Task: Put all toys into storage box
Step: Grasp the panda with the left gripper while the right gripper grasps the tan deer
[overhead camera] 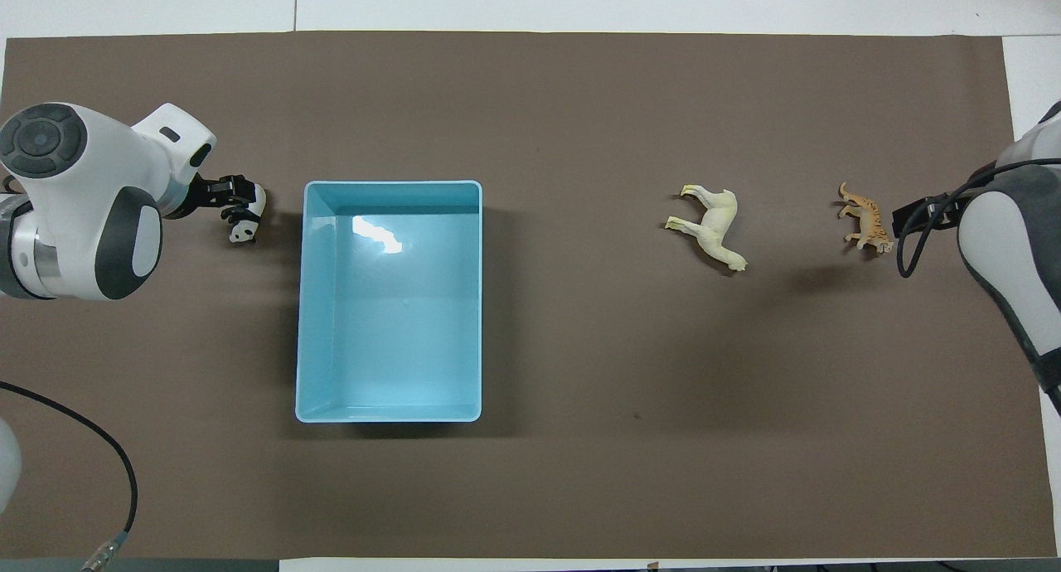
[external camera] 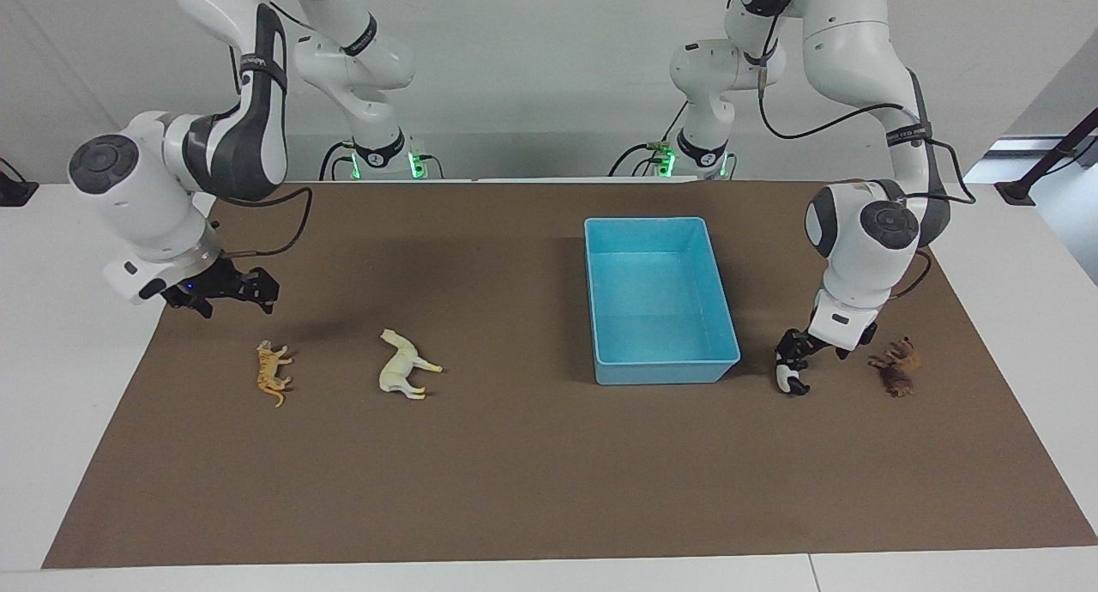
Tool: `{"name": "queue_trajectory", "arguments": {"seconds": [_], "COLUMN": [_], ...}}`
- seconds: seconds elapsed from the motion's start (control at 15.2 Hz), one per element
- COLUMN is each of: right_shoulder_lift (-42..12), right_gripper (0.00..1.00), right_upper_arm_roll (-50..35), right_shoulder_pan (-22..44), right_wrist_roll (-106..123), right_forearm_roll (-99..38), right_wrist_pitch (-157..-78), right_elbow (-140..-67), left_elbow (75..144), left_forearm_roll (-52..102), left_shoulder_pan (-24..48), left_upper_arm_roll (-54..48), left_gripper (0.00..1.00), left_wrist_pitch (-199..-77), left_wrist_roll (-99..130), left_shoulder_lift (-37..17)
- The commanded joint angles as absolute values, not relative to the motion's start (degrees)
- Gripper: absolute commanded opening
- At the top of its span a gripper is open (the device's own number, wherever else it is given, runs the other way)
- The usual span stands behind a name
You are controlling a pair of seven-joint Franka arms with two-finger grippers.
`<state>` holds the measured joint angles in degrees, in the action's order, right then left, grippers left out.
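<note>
The light blue storage box [external camera: 665,371] stands empty toward the left arm's end of the mat; it also shows in the overhead view [overhead camera: 390,323]. My left gripper [external camera: 794,353] is down on the black-and-white panda [external camera: 787,377], which lies beside the box [overhead camera: 245,217]. The brown lion [external camera: 896,369] lies beside the panda, toward the left arm's end; the arm hides it from overhead. The cream horse [external camera: 403,367] and the orange tiger [external camera: 273,373] lie toward the right arm's end. My right gripper [external camera: 230,293] is open and empty, above the mat beside the tiger [overhead camera: 864,217].
A brown mat [external camera: 515,472] covers the white table. Both arms' cables hang near the wrists. The horse [overhead camera: 713,228] lies between the box and the tiger.
</note>
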<state>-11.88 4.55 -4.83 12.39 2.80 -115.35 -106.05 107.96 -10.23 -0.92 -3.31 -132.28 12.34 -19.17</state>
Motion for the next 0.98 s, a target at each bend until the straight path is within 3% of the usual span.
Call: {"name": "queue_trajectory", "arguments": {"seconds": [0.0,0.39,0.92], "right_shoulder_lift": [-12.6,-19.7,-19.9], "right_gripper": [1.00,1.00,1.00], "right_upper_arm_roll": [4.2,4.2,4.2], "right_shoulder_pan": [-5.1,-5.1,-5.1], "right_wrist_roll": [12.0,16.0,21.0], "right_forearm_roll": [3.0,3.0,3.0], "right_wrist_pitch": [-119.6,-128.9,-136.7], "right_elbow": [-108.6,-109.2,-113.9], "left_elbow": [108.3,109.8,112.3], "left_forearm_roll": [-11.9,-11.9,-11.9], "left_shoulder_pan": [-0.1,0.7,0.3], "left_upper_arm_roll": [-2.9,-3.1,-3.1], "left_gripper": [1.00,1.00,1.00], "left_wrist_pitch": [-134.2,-138.8,-143.4], "left_wrist_roll": [14.2,15.1,15.1], "left_shoulder_lift": [-19.5,-20.0,-20.5]}}
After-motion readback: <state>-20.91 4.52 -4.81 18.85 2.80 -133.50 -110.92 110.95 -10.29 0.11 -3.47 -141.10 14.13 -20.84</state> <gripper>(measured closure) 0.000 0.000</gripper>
